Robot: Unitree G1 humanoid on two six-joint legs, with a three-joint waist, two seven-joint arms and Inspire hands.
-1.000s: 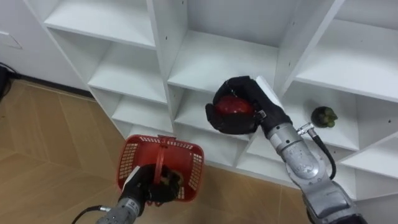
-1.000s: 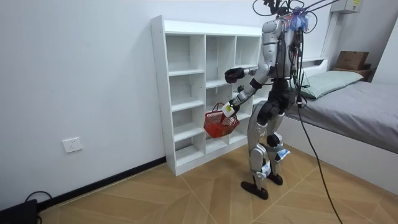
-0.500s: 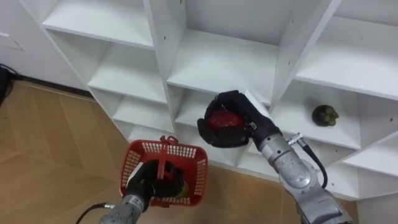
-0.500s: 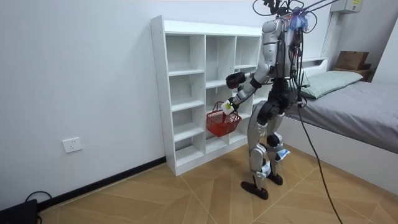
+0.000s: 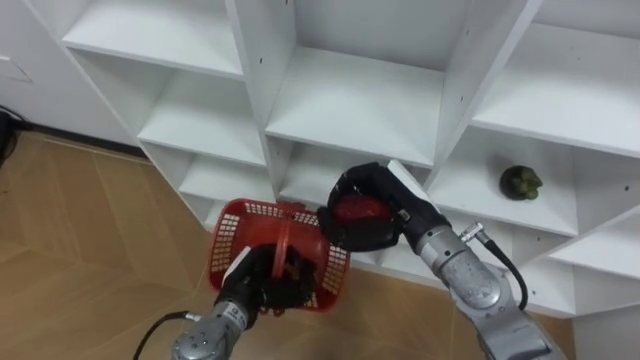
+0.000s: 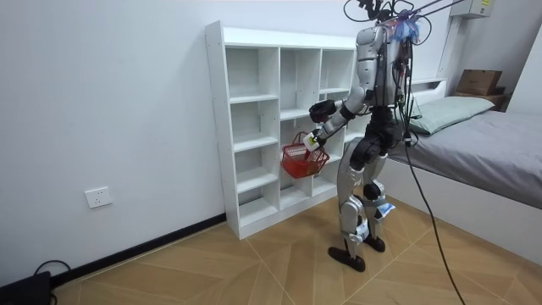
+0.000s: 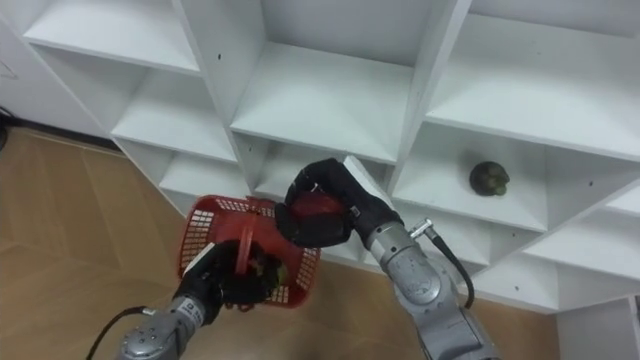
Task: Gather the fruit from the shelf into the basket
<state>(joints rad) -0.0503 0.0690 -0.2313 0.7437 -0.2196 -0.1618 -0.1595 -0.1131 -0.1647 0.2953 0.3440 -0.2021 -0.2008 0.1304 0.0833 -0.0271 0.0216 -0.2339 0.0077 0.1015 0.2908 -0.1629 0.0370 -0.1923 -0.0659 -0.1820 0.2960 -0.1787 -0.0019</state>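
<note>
My right hand [image 5: 365, 208] [image 7: 322, 214] is shut on a red fruit [image 5: 360, 207] [image 7: 318, 207], held just above the right rim of a red mesh basket [image 5: 240, 235] [image 7: 210, 235]. My left hand [image 5: 268, 288] [image 7: 232, 285] is shut on the basket's red handle [image 5: 281, 255] and holds the basket up in front of the white closet [image 5: 360, 95]. A dark item lies inside the basket. A dark green fruit [image 5: 521, 182] [image 7: 489, 178] sits on a shelf in the right column. In the room view I stand upright facing the closet [image 6: 271, 110], the basket [image 6: 298, 158] raised beside it.
White upright dividers [image 5: 470, 80] separate the shelf compartments. Wooden floor [image 5: 70, 240] lies below on the left. In the room view a bed [image 6: 483, 144] stands on the room view's right behind me, and a wall socket [image 6: 98, 197] is low on the wall.
My right hand has come down and left with the red fruit, away from the shelf. My left hand has raised the basket and moved it right, under that hand.
</note>
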